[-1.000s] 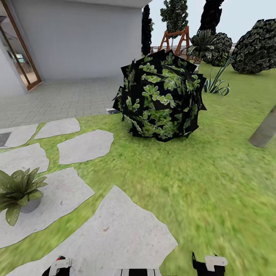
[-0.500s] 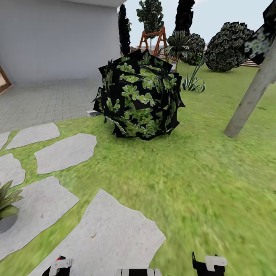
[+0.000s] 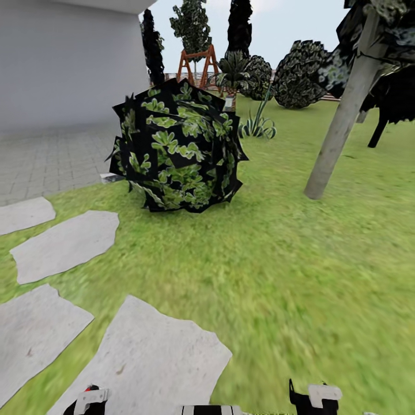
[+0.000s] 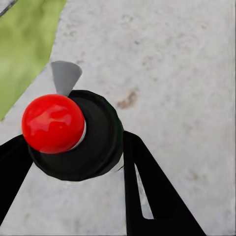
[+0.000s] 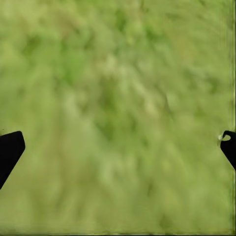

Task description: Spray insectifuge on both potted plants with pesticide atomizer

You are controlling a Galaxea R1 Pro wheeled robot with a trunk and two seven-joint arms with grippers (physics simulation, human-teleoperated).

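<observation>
In the left wrist view the pesticide atomizer (image 4: 96, 147), a dark bottle with a red top (image 4: 53, 123) and a pale grey nozzle (image 4: 64, 76), sits between two black fingers (image 4: 147, 187). My left gripper (image 4: 73, 142) is shut on it, above a grey stepping stone (image 4: 167, 64). My right gripper (image 5: 118, 147) hangs open over bare lawn, its fingers wide apart. The two small potted plants are out of view. In the head view the ends of my left arm (image 3: 89, 400) and right arm (image 3: 314, 397) show at the bottom edge.
A big dark leafy bush (image 3: 176, 153) stands ahead on the lawn. A leaning grey tree trunk (image 3: 340, 127) rises at the right. Several stepping stones (image 3: 161, 357) lie at the lower left, with paved patio (image 3: 46, 161) and a grey wall behind. A wooden swing frame (image 3: 196, 60) stands far off.
The head camera has swung to the right: the bush and stones slid left, the tree trunk came further into view, and the potted plant at the left edge passed out of view.
</observation>
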